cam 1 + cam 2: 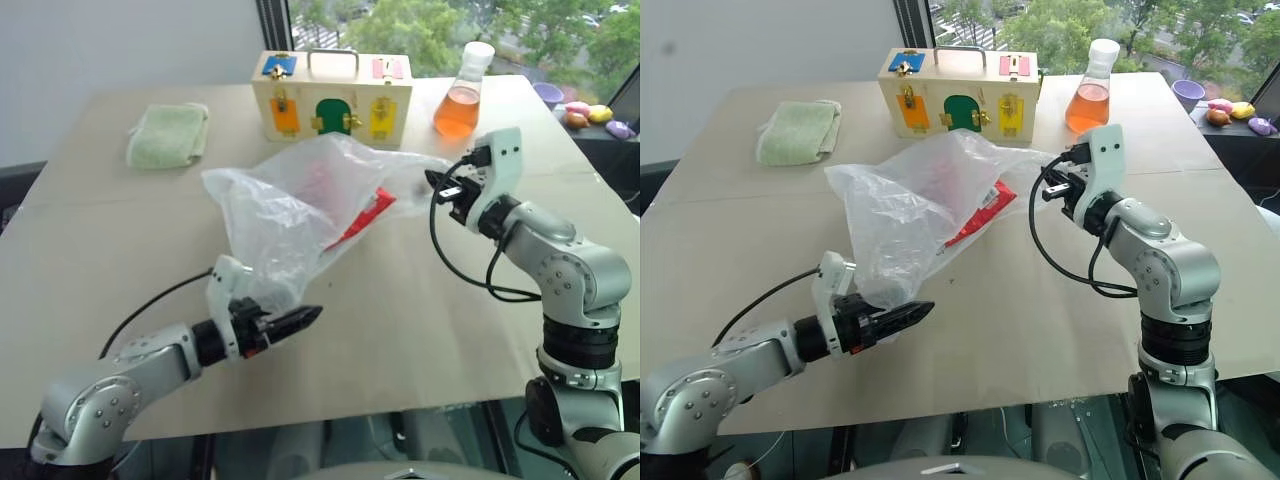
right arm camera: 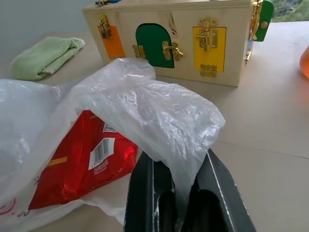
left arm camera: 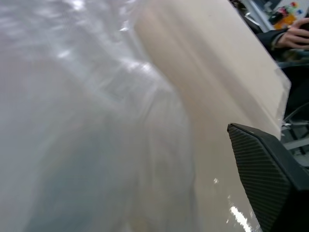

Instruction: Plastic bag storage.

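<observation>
The plastic bag (image 1: 290, 210) is crinkly and translucent, and it hangs stretched over the middle of the table (image 1: 420, 330). A shiny red snack packet (image 2: 82, 164) lies inside it. My right gripper (image 1: 445, 185) is shut on the bag's right corner and holds it up, with the film pinched between its black fingers (image 2: 145, 193). My left gripper (image 1: 300, 320) hovers low at the bag's near end, just under the hanging film. It is open: one finger (image 3: 270, 179) stands well off to the side, and the bag (image 3: 96, 135) lies against the other side.
A wooden box (image 1: 330, 100) with coloured doors and latches stands at the back of the table. Beside it are a flask of orange liquid (image 1: 460, 95) and a folded green cloth (image 1: 167, 133). Small toys and a bowl (image 1: 580, 105) sit beyond the right edge. A person's hand (image 3: 292, 36) shows past the table.
</observation>
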You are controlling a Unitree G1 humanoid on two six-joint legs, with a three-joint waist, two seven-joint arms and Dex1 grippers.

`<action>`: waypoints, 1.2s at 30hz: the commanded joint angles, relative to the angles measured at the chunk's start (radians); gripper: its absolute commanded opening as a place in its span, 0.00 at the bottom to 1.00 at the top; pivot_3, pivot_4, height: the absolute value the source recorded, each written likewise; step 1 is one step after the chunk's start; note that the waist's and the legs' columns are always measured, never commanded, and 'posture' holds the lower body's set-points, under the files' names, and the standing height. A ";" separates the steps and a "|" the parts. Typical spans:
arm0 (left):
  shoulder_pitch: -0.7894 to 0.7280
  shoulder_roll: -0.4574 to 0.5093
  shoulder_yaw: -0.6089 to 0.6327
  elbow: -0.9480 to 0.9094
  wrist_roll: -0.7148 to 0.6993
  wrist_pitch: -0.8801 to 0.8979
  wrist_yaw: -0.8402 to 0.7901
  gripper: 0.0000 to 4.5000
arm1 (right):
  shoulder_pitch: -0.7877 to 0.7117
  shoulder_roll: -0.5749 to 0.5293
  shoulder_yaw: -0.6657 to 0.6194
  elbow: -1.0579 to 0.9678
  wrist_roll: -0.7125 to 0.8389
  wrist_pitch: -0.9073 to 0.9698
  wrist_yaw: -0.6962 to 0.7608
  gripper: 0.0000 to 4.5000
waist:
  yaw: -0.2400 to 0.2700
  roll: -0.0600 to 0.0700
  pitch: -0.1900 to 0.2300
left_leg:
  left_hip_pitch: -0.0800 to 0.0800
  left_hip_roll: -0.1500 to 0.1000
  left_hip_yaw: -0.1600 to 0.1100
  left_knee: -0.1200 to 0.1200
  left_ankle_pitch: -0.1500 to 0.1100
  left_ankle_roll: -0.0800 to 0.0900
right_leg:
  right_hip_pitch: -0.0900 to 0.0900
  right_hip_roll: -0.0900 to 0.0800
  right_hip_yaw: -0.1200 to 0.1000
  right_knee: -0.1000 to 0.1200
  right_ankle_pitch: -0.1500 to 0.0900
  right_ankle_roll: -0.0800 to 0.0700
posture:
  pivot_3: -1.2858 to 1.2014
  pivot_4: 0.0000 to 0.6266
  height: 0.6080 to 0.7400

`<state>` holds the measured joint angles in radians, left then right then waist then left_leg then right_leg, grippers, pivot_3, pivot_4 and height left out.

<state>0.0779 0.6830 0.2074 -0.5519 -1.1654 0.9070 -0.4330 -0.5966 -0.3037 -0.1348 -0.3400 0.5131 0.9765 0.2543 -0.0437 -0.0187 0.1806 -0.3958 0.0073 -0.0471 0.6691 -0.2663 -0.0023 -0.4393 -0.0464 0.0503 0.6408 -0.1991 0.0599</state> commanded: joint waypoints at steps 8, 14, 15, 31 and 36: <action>-0.619 0.049 0.244 0.373 -0.718 -0.168 0.285 0.00 | -0.427 -0.054 -0.197 0.249 0.119 -0.141 0.060 0.00 | 0.007 0.000 0.002 | -0.001 0.000 -0.004 0.005 0.000 0.000 | 0.002 0.000 -0.005 0.002 0.001 0.001 | 0.52 0.24 1.00; -1.042 0.086 0.156 0.726 -0.497 -0.133 0.221 0.00 | -0.669 -0.237 -0.130 0.553 0.030 -0.267 0.248 0.00 | 0.008 0.000 0.001 | 0.000 -0.003 -0.006 0.001 0.000 0.000 | 0.005 -0.001 -0.006 -0.004 0.001 0.000 | 0.52 0.24 1.00; -1.088 0.081 0.144 0.769 -0.455 -0.134 0.206 0.00 | -0.690 -0.264 -0.119 0.587 0.013 -0.285 0.268 0.00 | 0.008 0.000 0.001 | -0.001 -0.003 -0.006 -0.001 0.000 0.000 | 0.005 -0.002 -0.006 -0.005 0.000 0.000 | 0.52 0.24 1.00; -0.646 0.109 0.224 0.449 -0.208 0.021 0.023 0.00 | -0.121 -0.464 -0.199 0.023 0.139 -0.109 0.352 0.00 | 0.004 0.001 0.002 | -0.018 -0.002 -0.003 0.000 0.002 -0.004 | -0.014 -0.004 -0.005 -0.001 0.001 0.001 | 0.52 0.24 1.00; -0.336 0.042 0.168 0.343 0.041 -0.117 0.036 0.00 | 0.293 -0.480 -0.001 -0.253 0.049 -0.145 0.333 0.00 | 0.015 0.000 0.001 | -0.017 -0.002 -0.005 0.003 0.000 0.001 | -0.012 -0.004 -0.006 -0.001 0.001 0.001 | 0.52 0.24 1.00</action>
<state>-0.2951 0.7301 0.3861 -0.1644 -1.2333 0.8606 -0.3912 -0.3634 -0.7720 -0.2150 -0.5195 0.6318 0.8641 0.6074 -0.0286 -0.0185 0.1816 -0.4107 0.0049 -0.0517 0.6723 -0.2665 -0.0017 -0.4488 -0.0503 0.0445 0.6394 -0.1986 0.0605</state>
